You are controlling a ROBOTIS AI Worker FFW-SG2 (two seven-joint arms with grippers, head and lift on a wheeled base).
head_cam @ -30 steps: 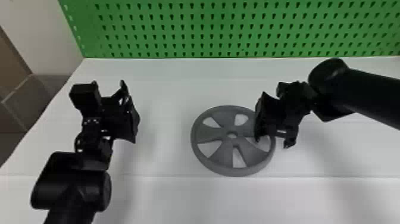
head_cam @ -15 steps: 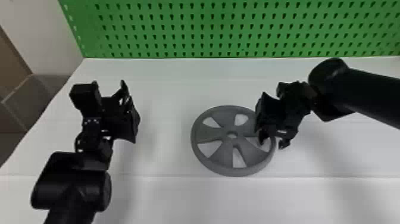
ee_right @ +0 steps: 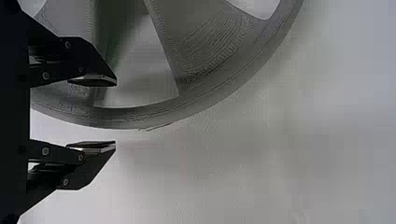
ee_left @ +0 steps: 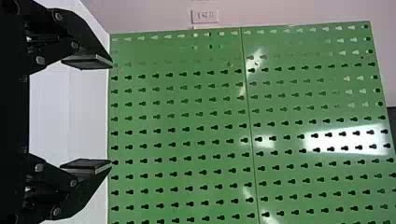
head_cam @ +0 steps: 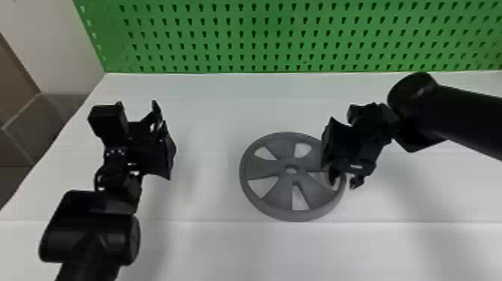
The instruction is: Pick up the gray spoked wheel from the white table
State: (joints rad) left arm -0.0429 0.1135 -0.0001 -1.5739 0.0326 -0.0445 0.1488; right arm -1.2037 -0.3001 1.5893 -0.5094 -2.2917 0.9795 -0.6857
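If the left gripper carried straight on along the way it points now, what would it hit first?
Most likely the green pegboard, which lies beyond the open fingertips of the left gripper in its wrist view; how far off is unclear.

The spoked wheel (head_cam: 261, 169) looks like matt plastic, finely ridged; the bench (head_cam: 209, 123) looks smooth and dull; the perforated panel (ee_left: 180, 108) is glossy, mirroring bright patches; the right claw (head_cam: 344, 181) looks matt, its screws (ee_right: 45, 151) metallic.
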